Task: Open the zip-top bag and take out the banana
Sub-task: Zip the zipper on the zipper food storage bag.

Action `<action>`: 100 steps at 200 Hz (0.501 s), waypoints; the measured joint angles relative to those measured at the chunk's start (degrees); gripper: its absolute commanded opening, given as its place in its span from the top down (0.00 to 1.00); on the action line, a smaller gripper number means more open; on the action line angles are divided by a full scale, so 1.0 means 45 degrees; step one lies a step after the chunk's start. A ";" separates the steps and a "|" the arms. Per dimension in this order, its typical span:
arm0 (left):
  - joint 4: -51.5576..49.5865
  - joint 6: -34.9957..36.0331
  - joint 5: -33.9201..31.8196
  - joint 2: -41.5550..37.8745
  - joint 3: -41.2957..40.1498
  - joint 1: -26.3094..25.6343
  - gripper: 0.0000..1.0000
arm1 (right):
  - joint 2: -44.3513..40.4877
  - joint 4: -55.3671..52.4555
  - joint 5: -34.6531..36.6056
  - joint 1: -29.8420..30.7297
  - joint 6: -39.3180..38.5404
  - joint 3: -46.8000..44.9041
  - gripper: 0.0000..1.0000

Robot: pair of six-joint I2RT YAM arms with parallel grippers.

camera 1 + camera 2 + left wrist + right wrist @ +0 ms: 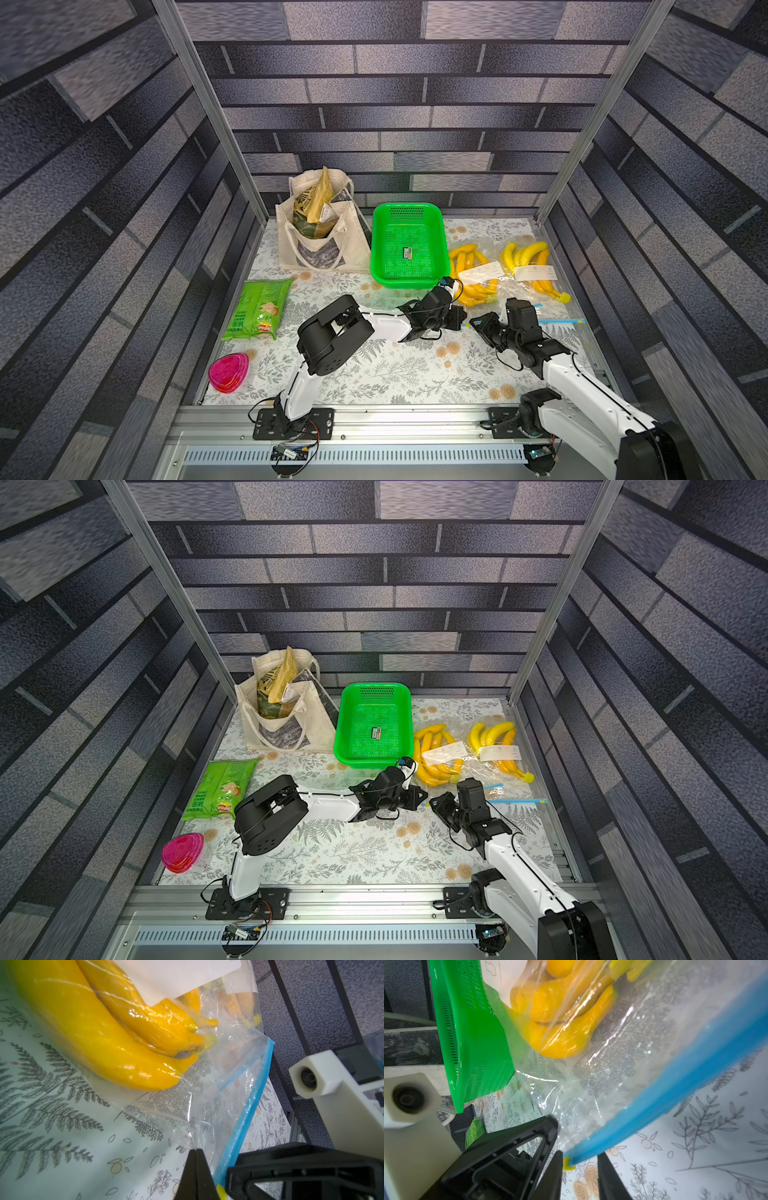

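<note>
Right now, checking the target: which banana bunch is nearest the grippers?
The bunch beside the basket; the other bunch lies farther right, past it.

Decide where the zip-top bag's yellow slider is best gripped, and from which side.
Pinch the yellow slider across its sides, coming in along the blue zip strip from its end: the slider sits there, between the right gripper's open jaws.

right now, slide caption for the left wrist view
Left claw pinching the clear zip-top bag that holds the bananas
</note>
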 measured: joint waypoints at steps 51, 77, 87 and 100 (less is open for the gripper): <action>-0.0044 0.0000 0.0010 0.0000 0.0073 0.0010 1.00 | 0.0355 0.0777 0.0199 0.0369 0.0622 -0.0160 0.75; -0.0044 0.0000 0.0010 0.0000 0.0073 0.0010 1.00 | 0.0690 0.1185 0.0282 0.0515 0.0889 -0.0160 0.78; -0.0044 -0.0005 0.0010 0.0000 0.0073 0.0010 1.00 | 0.0753 0.1307 0.0330 0.0583 0.0991 -0.0160 0.79; -0.0039 -0.0005 0.0010 0.0000 0.0073 0.0010 1.00 | 0.0787 0.1447 0.0427 0.0680 0.1112 -0.0160 0.81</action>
